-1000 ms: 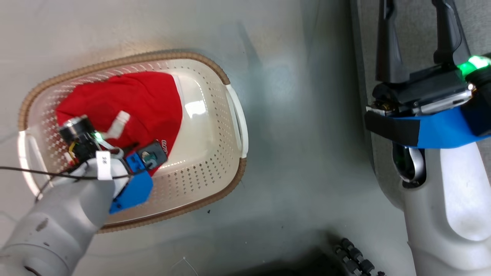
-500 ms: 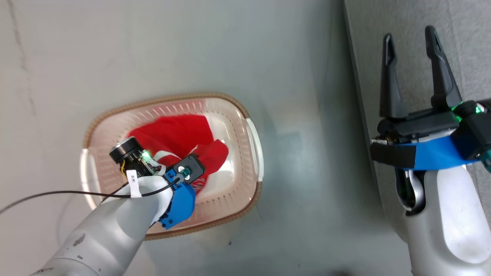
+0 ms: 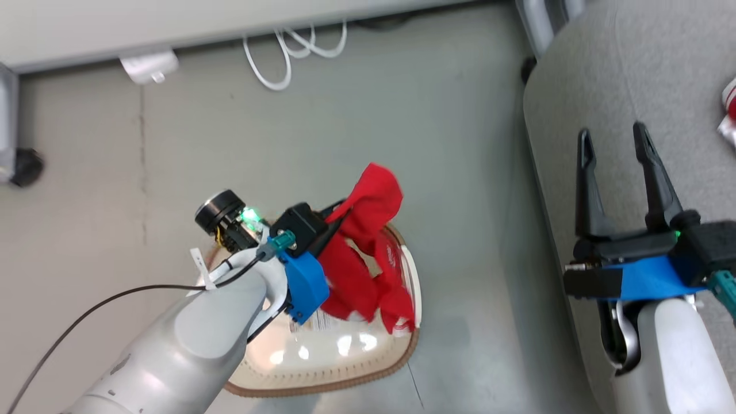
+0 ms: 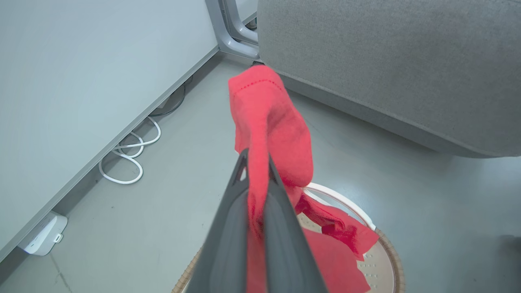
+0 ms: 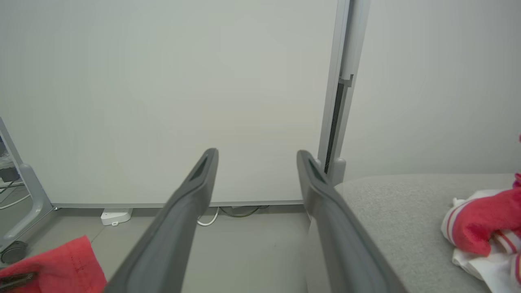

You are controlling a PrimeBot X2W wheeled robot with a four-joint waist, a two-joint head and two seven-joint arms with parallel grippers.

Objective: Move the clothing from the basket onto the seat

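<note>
My left gripper (image 3: 343, 209) is shut on a red piece of clothing (image 3: 368, 230) and holds it up above the basket (image 3: 345, 359). The cloth drapes over the fingertips and hangs down to the basket's right rim. In the left wrist view the closed gripper (image 4: 256, 156) pinches the clothing (image 4: 268, 118), with the basket (image 4: 390, 260) below and the grey seat (image 4: 386, 53) beyond. My right gripper (image 3: 612, 132) stands open over the seat (image 3: 575, 86), empty. A second red and white garment (image 5: 480, 219) lies on the seat (image 5: 386, 211), also at the head view's right edge (image 3: 729, 109).
A white cable (image 3: 293, 52) and a power strip (image 3: 148, 64) lie on the grey floor along the wall. A caster wheel (image 3: 23, 167) sits at the far left. A metal frame leg (image 3: 546, 17) stands at the seat's far corner.
The head camera has shifted. My left gripper has risen with the red clothing, pulling it up out of the basket. The right gripper has stayed open.
</note>
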